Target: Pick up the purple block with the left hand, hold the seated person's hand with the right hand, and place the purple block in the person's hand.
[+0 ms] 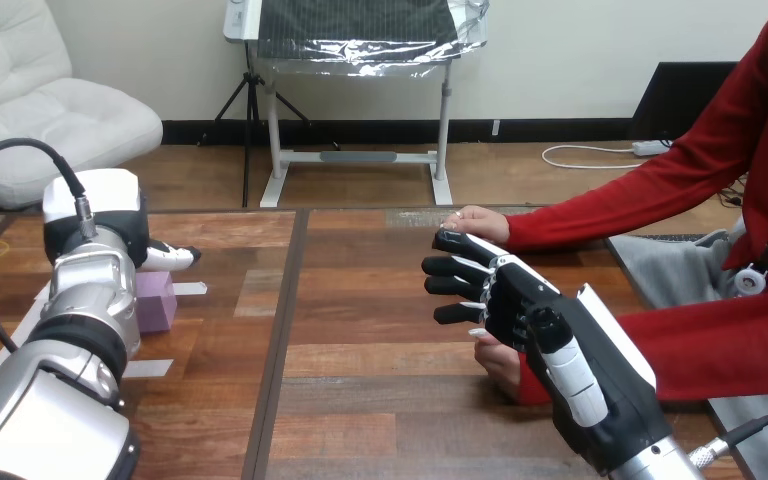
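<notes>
We see the purple block (157,301), a lilac cube, sitting on the bench (380,400) at the left, partly hidden, probably flat on one face. The person's nearer hand (501,368) rests at the right, with the person's farther hand (476,222) palm-down beyond.

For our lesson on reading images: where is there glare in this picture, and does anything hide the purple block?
Head view: a pale sheen on the table at its far edge; bright highlights on the left arm's silver forearm; head view again, that arm covers the left side of the purple block.
</notes>
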Robot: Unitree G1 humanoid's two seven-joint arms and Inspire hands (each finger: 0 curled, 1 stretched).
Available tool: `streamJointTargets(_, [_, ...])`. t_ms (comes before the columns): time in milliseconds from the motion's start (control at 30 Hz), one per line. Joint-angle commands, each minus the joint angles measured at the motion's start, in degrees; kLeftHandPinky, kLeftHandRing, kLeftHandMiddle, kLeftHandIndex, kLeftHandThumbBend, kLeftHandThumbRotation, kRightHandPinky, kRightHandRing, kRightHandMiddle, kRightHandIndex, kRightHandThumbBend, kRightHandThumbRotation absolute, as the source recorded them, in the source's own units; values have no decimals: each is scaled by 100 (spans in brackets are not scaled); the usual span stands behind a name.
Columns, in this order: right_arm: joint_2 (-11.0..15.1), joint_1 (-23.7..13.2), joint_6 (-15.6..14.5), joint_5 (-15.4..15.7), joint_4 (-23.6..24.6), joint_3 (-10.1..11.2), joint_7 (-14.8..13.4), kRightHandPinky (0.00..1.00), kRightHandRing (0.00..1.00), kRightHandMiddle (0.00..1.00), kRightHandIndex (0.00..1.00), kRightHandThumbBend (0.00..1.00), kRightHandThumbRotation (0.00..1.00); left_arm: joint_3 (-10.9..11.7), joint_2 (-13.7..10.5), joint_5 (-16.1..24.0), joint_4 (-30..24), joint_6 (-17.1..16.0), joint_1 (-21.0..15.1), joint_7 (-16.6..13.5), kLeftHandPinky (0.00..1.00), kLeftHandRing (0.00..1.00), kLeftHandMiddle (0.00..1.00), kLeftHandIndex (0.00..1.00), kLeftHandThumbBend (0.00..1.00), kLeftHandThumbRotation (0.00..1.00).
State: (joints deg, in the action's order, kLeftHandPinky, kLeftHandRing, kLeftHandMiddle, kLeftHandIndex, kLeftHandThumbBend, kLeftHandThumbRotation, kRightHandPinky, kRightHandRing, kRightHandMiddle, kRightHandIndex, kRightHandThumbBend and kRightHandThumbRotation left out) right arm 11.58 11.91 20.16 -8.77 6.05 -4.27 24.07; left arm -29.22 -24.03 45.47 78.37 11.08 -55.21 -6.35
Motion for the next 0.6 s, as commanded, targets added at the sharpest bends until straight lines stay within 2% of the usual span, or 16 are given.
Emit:
streamJointTargets(0, [42,-205,140,-31,258,95,-13,75,83,84,87,91,100,-60,-93,5,-60,-26,-345,-55,98,93,92,89,68,65])
streamJointTargets(300, [54,-221,118,-54,268,107,-5,74,83,84,88,91,100,-76,-140,7,-56,-112,-346,57,99,93,92,89,68,67])
streamJointTargets(567, [23,-222,86,-96,276,104,-16,74,82,84,87,91,100,-145,-174,50,-53,-225,-375,451,100,96,95,93,68,71])
